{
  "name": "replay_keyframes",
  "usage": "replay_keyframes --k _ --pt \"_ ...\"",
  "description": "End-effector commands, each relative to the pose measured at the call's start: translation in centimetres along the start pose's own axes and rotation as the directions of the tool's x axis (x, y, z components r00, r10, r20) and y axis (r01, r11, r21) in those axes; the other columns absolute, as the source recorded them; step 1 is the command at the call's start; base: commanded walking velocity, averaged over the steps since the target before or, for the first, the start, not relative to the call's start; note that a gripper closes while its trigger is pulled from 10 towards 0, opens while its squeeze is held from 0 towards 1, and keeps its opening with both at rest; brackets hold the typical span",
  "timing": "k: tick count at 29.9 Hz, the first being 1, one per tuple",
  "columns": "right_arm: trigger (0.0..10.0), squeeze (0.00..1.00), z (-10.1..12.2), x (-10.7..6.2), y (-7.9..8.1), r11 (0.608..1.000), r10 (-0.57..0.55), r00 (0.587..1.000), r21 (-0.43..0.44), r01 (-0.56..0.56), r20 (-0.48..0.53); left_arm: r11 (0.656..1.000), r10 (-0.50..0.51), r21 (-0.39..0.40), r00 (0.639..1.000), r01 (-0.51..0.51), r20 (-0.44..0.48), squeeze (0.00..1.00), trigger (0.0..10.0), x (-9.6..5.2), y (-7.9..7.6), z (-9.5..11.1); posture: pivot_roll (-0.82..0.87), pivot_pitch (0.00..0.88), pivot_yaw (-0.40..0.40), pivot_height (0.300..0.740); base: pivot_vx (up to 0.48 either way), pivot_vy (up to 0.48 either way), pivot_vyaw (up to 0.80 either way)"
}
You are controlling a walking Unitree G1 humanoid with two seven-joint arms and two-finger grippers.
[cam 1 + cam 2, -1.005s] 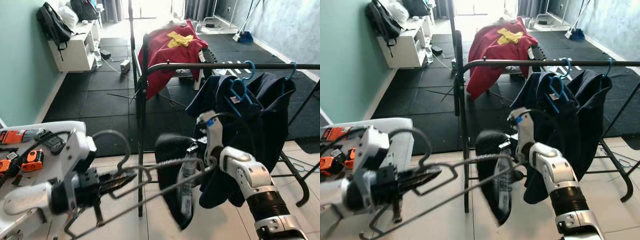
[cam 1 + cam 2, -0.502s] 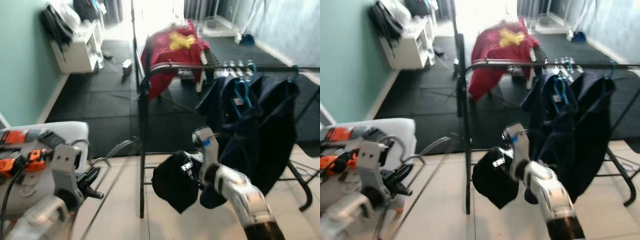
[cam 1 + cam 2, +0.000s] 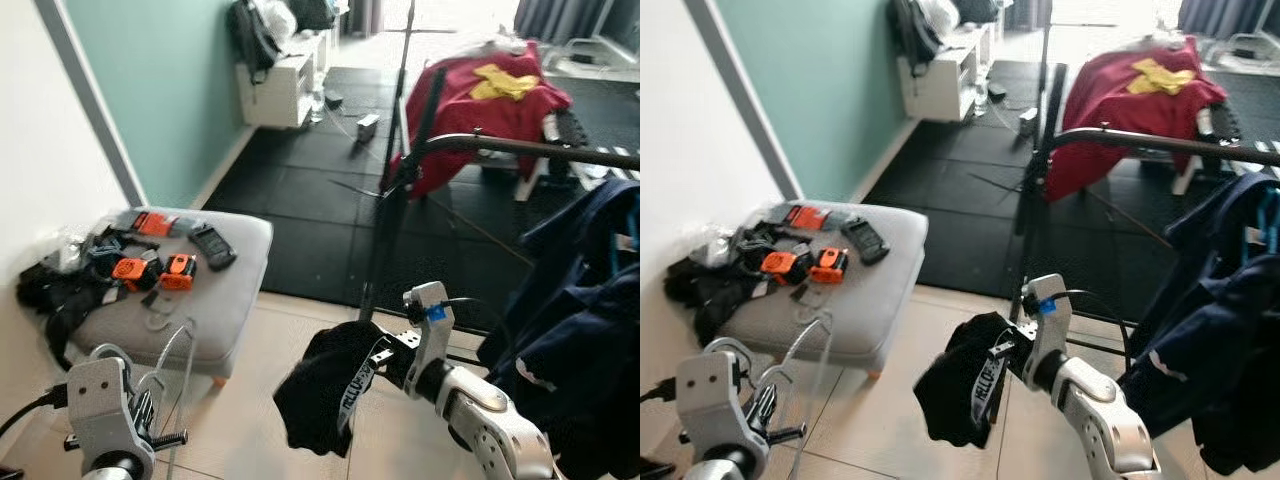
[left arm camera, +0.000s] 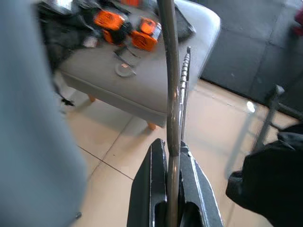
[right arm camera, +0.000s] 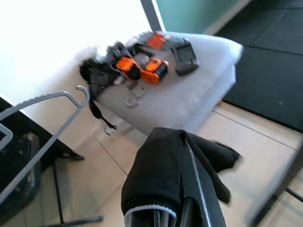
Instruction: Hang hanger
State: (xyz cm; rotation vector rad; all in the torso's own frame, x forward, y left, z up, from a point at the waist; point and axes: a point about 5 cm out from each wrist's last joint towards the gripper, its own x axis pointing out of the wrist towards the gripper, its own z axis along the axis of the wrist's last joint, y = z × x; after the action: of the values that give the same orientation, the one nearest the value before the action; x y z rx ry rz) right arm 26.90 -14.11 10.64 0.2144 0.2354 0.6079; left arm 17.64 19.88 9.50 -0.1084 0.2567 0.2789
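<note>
My left gripper is clamped on the wire hanger, its two fingers pressed tight against the rod, low beside the grey ottoman. The hanger's hook rises just off the ottoman's near edge, well apart from the rack rail. My right gripper holds a black garment, its fingers closed on the cloth. The garment hangs over the tiled floor, near the rack's upright post. Dark blue clothes are on the rail at its right end, one on a blue hanger. By my judgement little is finished: the hanger is bare, the garment is not on it, and the hook is not on the rail. Dressing the hanger and hooking it up are both left.
</note>
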Motion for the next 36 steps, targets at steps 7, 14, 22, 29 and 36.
replay_keyframes --k 7,14,22,29,36 --pt "10.0 0.0 0.3 0.8 1.3 0.999 -0.009 0.997 0.051 0.005 0.079 0.988 -0.131 0.091 0.987 0.122 0.099 0.0 10.0 1.2 -4.2 0.8 -0.02 0.0 -0.032 0.74 0.0 0.0 0.77" --pt "10.0 0.0 0.7 2.2 1.9 0.996 0.019 0.995 0.082 -0.027 0.1 0.98 -0.189 0.079 0.975 0.181 0.118 0.0 10.0 2.0 -5.5 0.9 -0.01 0.0 -0.043 0.74 0.0 0.0 0.77" --pt "10.0 0.0 1.9 3.6 3.1 0.994 0.061 0.988 0.081 -0.073 0.144 0.972 -0.23 0.066 0.967 0.224 0.111 0.0 10.0 3.3 -6.3 0.6 0.0 0.0 -0.052 0.74 0.0 0.0 0.76" --pt "10.0 0.0 1.7 4.6 4.6 0.994 0.089 0.984 0.046 -0.097 0.152 0.971 -0.223 0.109 0.969 0.212 0.104 0.0 10.0 4.3 -6.1 -0.2 0.01 0.0 -0.048 0.74 0.0 0.0 0.74" --pt "10.0 0.0 0.2 4.7 4.2 0.999 0.038 0.993 -0.011 -0.037 0.11 0.956 -0.288 0.103 0.941 0.273 0.18 0.0 10.0 3.2 -6.8 1.4 0.0 0.0 -0.024 0.74 0.0 0.0 0.74"
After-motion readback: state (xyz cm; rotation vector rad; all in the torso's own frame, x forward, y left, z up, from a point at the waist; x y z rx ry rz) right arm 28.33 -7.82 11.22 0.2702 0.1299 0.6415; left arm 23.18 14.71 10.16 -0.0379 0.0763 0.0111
